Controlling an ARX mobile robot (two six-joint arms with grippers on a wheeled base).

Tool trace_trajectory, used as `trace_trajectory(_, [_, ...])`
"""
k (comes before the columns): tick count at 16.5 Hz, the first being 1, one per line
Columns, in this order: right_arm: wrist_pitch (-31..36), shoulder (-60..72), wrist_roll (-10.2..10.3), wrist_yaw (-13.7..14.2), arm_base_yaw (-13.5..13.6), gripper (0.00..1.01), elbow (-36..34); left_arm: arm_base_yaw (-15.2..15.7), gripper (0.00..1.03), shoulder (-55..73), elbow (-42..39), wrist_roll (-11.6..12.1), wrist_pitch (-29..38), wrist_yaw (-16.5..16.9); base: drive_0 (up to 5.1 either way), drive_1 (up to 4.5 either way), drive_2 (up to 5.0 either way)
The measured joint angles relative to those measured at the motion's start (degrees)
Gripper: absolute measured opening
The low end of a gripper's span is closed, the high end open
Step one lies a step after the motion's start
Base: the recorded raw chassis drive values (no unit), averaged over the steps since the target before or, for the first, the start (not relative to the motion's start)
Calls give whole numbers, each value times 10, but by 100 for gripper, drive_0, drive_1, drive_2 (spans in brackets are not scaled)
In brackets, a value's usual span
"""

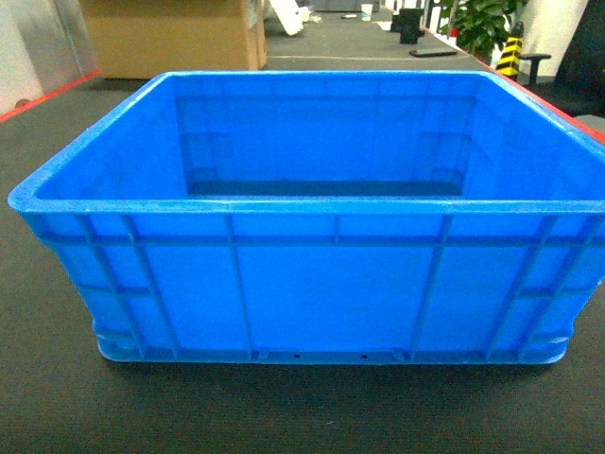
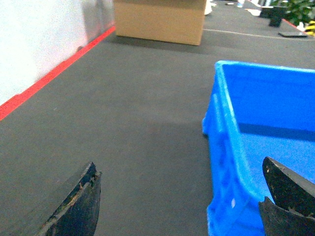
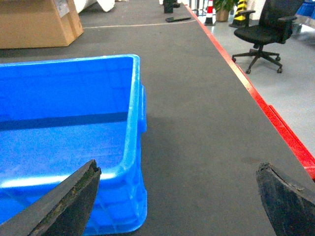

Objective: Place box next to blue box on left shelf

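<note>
The box (image 1: 312, 293) sits on the dark tabletop straight ahead at twelve o'clock, open top up and nothing inside. The left gripper (image 2: 179, 204) hangs with jaws spread wide short of its nine-o'clock wall, and the right gripper (image 3: 177, 201) likewise at three o'clock, seemingly so both arms can lift together. No shelf is in view.
</note>
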Motion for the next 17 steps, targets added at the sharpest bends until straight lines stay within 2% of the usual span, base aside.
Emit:
trace_trajectory(1, [0, 91, -5, -36, -14, 98, 73, -2, 98, 92, 70, -1, 6, 23, 0, 0, 0])
trace_trajectory(3, [-15, 206, -4, -66, -14, 98, 150, -17, 98, 222, 167, -15, -14, 26, 0, 0, 0])
trace_trajectory(5, [-22, 348, 2, -62, 8, 98, 241, -58, 98, 380, 296, -14, -49, 7, 0, 0, 0])
trace_trajectory(7, [-35, 419, 6, -60, 26, 98, 299, -81, 98, 456, 371, -16, -90, 5, 0, 0, 0])
trace_trajectory(8, [-35, 466, 6, -54, 34, 98, 330, -95, 98, 501, 410, -15, -111, -9, 0, 0, 0])
trace_trajectory(12, [-33, 582, 7, -26, 39, 98, 367, -107, 98, 584, 469, -11, -151, -39, 0, 0, 0])
trace_trajectory(16, [-32, 619, 26, -16, 46, 98, 372, -115, 98, 628, 491, -31, -186, -49, 0, 0, 0])
trace_trajectory(17, [-36, 619, 26, -15, 49, 90, 372, -120, 95, 628, 493, -35, -196, -54, 0, 0, 0])
